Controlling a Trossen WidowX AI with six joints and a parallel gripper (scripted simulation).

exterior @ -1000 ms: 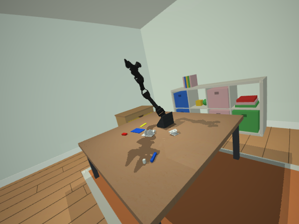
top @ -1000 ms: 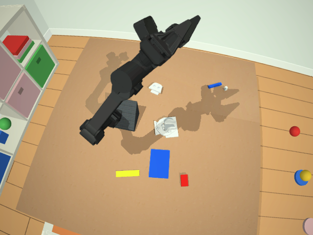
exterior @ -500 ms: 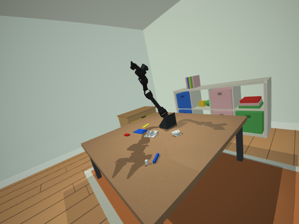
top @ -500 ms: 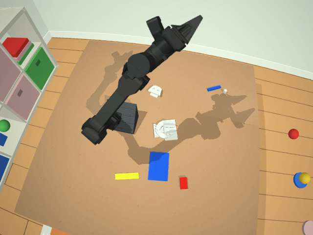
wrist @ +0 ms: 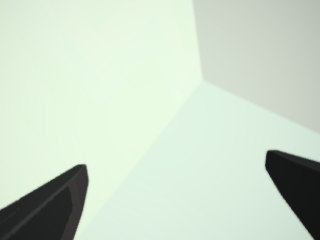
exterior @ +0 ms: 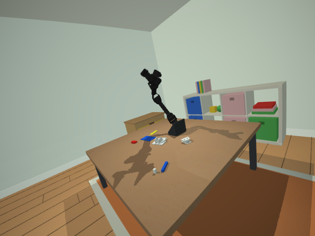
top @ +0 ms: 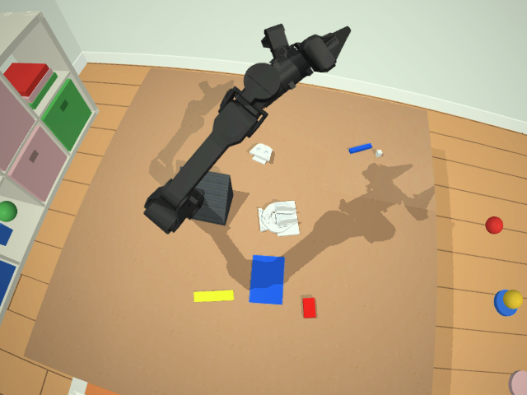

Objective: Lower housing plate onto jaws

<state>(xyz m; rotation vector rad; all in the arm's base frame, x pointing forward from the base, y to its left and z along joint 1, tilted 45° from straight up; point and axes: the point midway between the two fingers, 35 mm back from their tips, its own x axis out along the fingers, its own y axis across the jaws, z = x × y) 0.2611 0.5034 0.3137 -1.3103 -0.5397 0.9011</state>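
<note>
A small white plate (top: 260,151) (exterior: 186,139), which looks like the housing plate, has two round holes and stands on the table apart from the jaws. The exterior view shows it slightly tilted. The white base with the jaws (top: 286,219) (exterior: 159,141) sits near the middle of the table, with upright parts rising from it and no plate closed over it. The pins and stubs are too small to tell apart. My gripper (top: 347,31) (wrist: 178,165) is open and empty, high above the table, facing the walls and far from both white pieces.
The dark arm base (top: 216,197) (exterior: 177,127) stands beside the white pieces. A blue sheet (top: 267,281), a yellow bar (top: 213,295) and a red block (top: 309,308) lie on one side. A blue bar (top: 360,148) (exterior: 164,166) and a small white piece (top: 379,153) (exterior: 154,170) lie farther out.
</note>
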